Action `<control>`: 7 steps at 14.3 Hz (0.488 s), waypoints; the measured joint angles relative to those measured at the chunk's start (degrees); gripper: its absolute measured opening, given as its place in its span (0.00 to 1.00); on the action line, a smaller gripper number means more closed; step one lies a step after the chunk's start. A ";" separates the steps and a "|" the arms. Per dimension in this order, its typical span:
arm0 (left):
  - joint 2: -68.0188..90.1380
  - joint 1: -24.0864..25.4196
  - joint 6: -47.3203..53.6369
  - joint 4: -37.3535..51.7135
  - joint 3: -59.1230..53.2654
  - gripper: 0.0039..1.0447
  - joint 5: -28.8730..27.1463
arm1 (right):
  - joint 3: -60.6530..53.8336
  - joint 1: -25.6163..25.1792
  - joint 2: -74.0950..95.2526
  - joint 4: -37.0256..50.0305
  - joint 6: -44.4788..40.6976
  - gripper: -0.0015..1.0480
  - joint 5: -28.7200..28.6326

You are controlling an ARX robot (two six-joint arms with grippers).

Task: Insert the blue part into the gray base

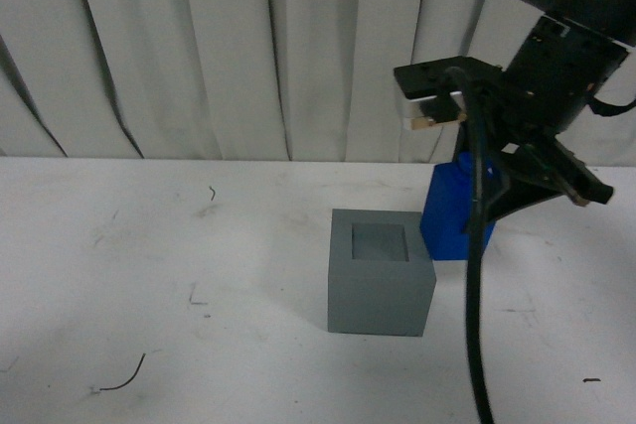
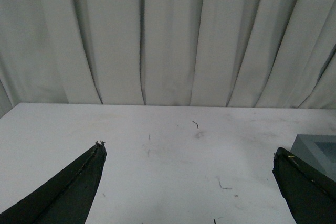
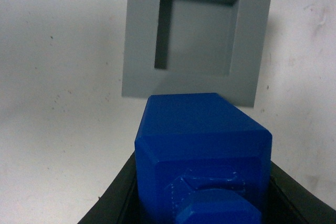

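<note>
The gray base point(image 1: 381, 273) stands on the white table, its square recess facing up and empty. Just right of and behind it, the blue part point(image 1: 452, 208) hangs tilted in my right gripper point(image 1: 497, 196), which is shut on it. In the right wrist view the blue part point(image 3: 202, 153) fills the foreground between the black fingers, knob end toward the camera, with the gray base point(image 3: 197, 32) and its open recess beyond. My left gripper point(image 2: 189, 182) is open above bare table, and a corner of the gray base point(image 2: 317, 148) shows beside one finger.
White pleated curtain point(image 1: 199, 47) closes off the back of the table. A black cable point(image 1: 475, 325) hangs from the right arm down past the base. Small dark scraps point(image 1: 124, 379) lie on the white table point(image 1: 149, 265) at the front left.
</note>
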 joint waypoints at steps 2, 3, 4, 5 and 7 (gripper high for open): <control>0.00 0.00 0.02 0.00 0.00 0.94 0.00 | 3.91 3.45 2.23 -0.57 3.78 0.45 0.26; 0.00 0.00 0.00 0.00 0.00 0.94 0.00 | 4.59 5.18 2.43 -0.33 7.08 0.45 0.46; 0.00 0.00 0.02 0.00 0.00 0.94 0.00 | 5.20 6.47 2.47 -0.20 9.81 0.45 0.46; 0.00 0.00 0.00 0.00 0.00 0.94 0.00 | 5.60 6.99 2.47 -0.02 11.91 0.45 0.46; 0.00 0.00 0.02 0.00 0.00 0.94 0.00 | 5.79 7.13 3.13 -0.04 13.16 0.45 1.49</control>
